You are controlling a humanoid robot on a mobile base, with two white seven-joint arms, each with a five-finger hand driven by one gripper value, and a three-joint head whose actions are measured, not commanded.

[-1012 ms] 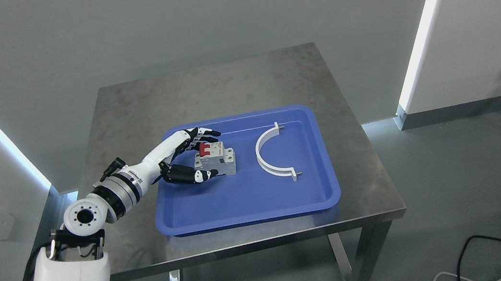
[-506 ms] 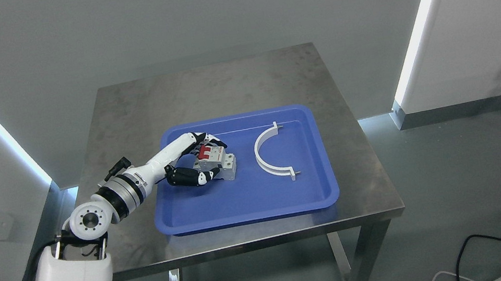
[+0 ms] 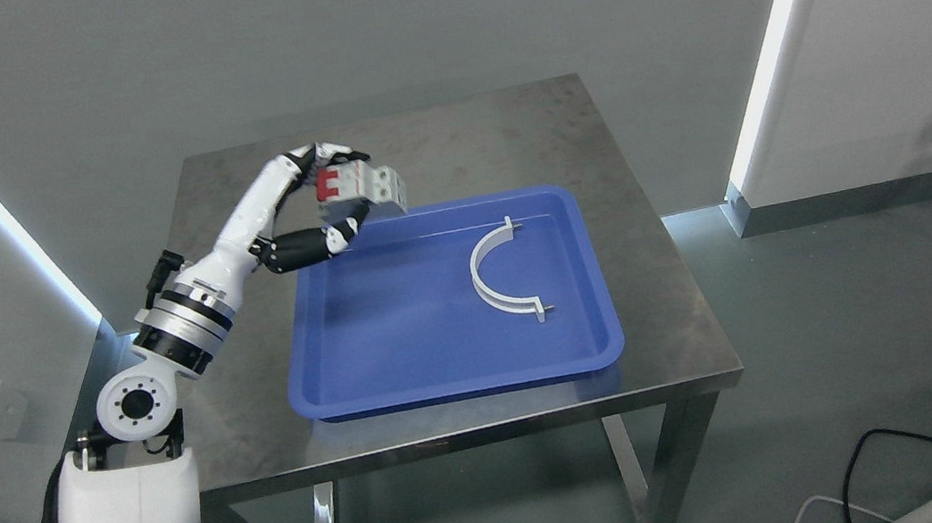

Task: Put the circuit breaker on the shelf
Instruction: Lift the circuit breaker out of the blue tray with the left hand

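Head view, steel table (grey floor), white walls

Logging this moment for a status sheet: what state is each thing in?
Breaker: lifted clear of the tray, gripped, red switches facing up.
Left robot hand: shut on the breaker.
Tray: flat on the table, holding only the clamp.
Clamp: lying flat in the tray, untouched.
Table: bearing the tray.

White arm, seemingly black-jointed hand

Left robot hand raised (wrist bent) — fingers clenched.
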